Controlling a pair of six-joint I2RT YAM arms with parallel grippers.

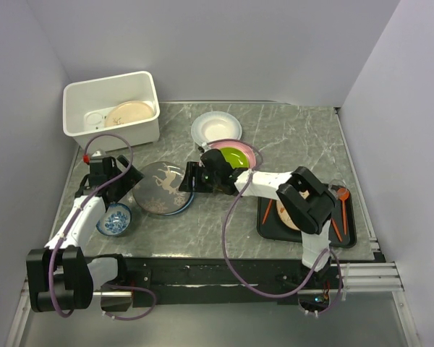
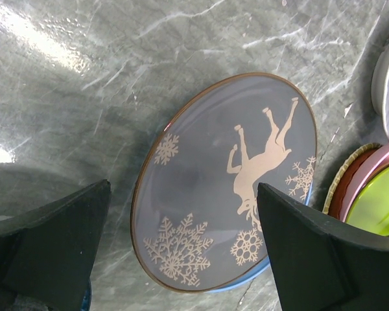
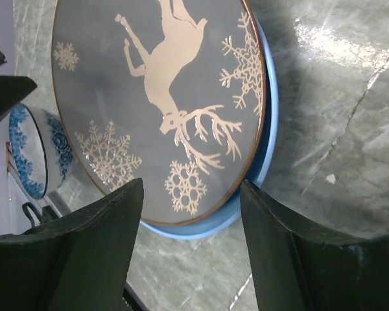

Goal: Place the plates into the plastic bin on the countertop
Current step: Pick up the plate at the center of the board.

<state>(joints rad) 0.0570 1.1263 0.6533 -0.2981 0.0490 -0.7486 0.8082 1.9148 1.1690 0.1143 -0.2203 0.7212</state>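
A grey plate with a pale deer and snowflakes (image 1: 161,188) lies on a light blue plate (image 3: 262,162) on the left part of the countertop (image 1: 289,130). My left gripper (image 1: 128,181) stands open at the stack's left edge, and in the left wrist view (image 2: 183,186) its fingers straddle the grey plate (image 2: 227,175). My right gripper (image 1: 195,177) is partly open at the stack's right edge (image 3: 191,183), the rim visible between its fingers. The white plastic bin (image 1: 76,119) at the back left holds a cream plate (image 1: 129,113). A white plate (image 1: 215,128) and a green plate (image 1: 236,156) on a pink one lie behind.
A small blue-and-white bowl (image 1: 116,219) sits beside the left arm, close to the stack. A flat black tray (image 1: 347,224) at the right carries another plate (image 1: 286,215) and orange utensils. The right arm reaches over the countertop in front of the green plate. Walls enclose three sides.
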